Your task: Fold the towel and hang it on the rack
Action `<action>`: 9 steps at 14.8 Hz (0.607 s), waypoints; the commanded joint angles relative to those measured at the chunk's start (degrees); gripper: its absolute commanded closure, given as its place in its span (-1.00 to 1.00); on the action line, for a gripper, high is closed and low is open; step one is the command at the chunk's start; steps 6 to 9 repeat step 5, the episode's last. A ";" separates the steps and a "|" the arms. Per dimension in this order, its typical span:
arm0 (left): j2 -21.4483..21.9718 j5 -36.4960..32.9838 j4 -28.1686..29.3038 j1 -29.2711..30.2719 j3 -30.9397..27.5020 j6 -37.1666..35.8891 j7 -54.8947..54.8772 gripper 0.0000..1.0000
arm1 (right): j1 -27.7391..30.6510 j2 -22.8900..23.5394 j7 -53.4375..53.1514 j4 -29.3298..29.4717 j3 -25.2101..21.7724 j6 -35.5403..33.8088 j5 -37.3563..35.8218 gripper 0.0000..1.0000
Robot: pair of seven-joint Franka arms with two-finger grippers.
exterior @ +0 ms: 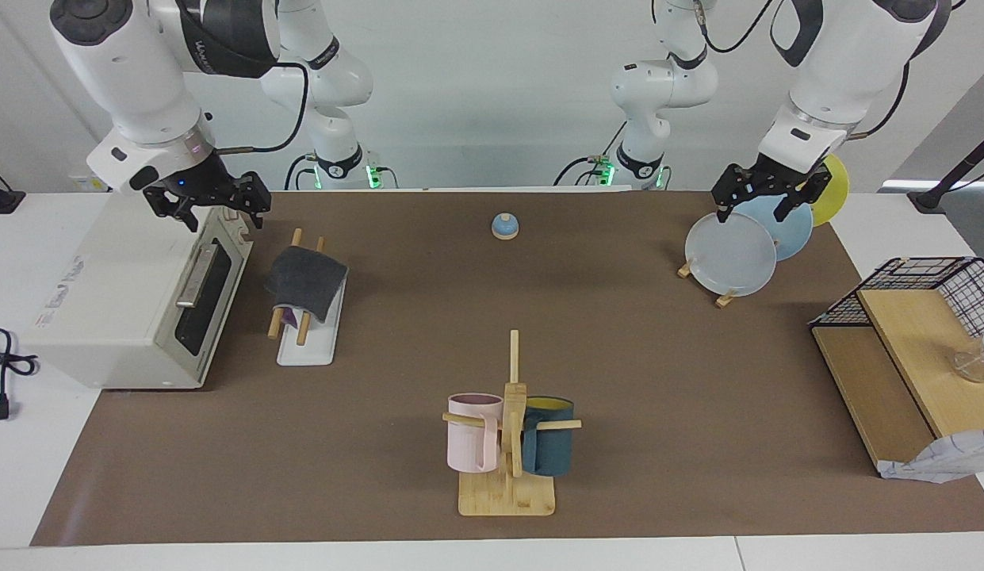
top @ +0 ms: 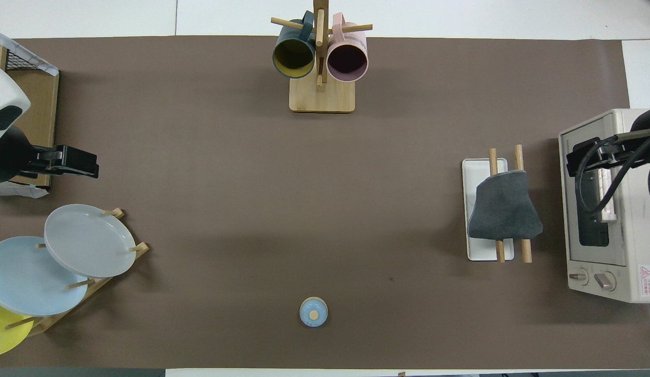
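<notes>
Facing view: towel (exterior: 305, 281) folded, draped over rack (exterior: 308, 333) beside toaster oven (exterior: 135, 297). Right claw (exterior: 210, 208) open above oven; left claw (exterior: 765, 202) open over plate stand (exterior: 725, 295). Hanging judged complete; only retreat remains.

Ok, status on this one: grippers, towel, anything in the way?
Right gripper open over toaster oven; left gripper open over plates. Towel draped on rack. No obstruction.
</notes>
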State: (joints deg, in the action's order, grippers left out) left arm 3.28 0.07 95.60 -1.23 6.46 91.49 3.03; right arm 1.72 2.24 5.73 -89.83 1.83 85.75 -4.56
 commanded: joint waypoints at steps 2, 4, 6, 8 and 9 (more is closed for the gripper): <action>1.29 -0.86 1.08 -0.44 -0.57 0.09 -0.48 -1.00 | 0.48 -0.04 -1.42 0.53 0.37 0.47 1.22 -1.00; 1.29 -0.86 1.08 -0.44 -0.57 -0.08 -0.40 -1.00 | 0.31 -0.04 -1.59 0.44 0.37 0.38 1.31 -1.00; 1.29 -0.86 1.08 -0.44 -0.57 0.01 -0.40 -1.00 | 0.39 -0.04 -1.60 0.44 0.46 0.47 1.31 -1.00; 1.29 -0.86 1.08 -0.44 -0.57 0.01 -0.40 -1.00 | 0.39 -0.04 -1.60 0.44 0.46 0.47 1.31 -1.00; 1.29 -0.86 1.08 -0.44 -0.57 0.01 -0.40 -1.00 | 0.39 -0.04 -1.60 0.44 0.46 0.47 1.31 -1.00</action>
